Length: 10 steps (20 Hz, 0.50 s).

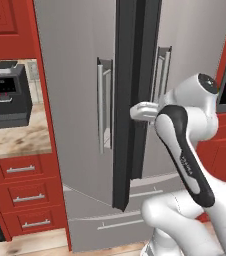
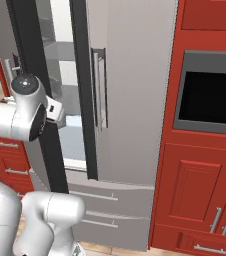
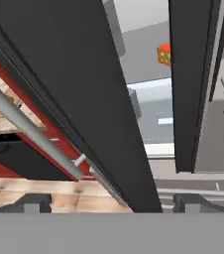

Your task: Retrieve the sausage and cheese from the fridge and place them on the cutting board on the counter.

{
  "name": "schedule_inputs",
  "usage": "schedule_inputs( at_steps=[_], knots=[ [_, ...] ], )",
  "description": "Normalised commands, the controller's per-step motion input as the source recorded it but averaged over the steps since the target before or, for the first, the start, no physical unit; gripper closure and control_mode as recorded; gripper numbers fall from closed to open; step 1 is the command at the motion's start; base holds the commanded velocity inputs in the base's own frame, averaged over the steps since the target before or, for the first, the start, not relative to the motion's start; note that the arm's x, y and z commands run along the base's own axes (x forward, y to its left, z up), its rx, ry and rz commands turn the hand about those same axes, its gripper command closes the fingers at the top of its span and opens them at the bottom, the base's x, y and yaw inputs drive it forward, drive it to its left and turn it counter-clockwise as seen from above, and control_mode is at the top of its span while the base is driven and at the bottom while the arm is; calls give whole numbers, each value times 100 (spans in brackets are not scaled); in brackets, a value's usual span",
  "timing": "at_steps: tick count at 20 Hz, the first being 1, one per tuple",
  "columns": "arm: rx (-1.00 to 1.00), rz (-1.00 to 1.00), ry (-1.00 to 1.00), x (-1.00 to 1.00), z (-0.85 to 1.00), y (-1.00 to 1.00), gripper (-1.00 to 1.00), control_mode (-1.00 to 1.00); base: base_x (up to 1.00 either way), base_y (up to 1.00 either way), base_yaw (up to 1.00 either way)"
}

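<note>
Left base view: the fridge [image 1: 80, 100] has its left door swung partly out, dark edge toward the camera, and the white arm reaches to that edge. Beside it, a black coffee machine [image 1: 7, 95] stands on the marbled table [image 1: 17, 140] over red drawers.

Right base view: through the gap between the doors, grey shelves show inside the fridge; a dark wall oven [image 2: 210, 95] sits in the red cabinets to the right.

Hand view: the pincer [image 3: 111, 202] stands wide apart, one tip on each side of the dark door edge, clamping nothing. The cheese [image 3: 164, 54] lies on a shelf inside.
</note>
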Motion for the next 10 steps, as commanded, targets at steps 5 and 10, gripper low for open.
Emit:
schedule_inputs(
  at_steps=[5, 10],
  knots=[
    [43, -9, 0, 26, 0, -48, -100, -100, 0, 0, 0],
    [41, -8, 0, 54, 0, -30, -100, -100, 0, 0, 0]
  ],
)
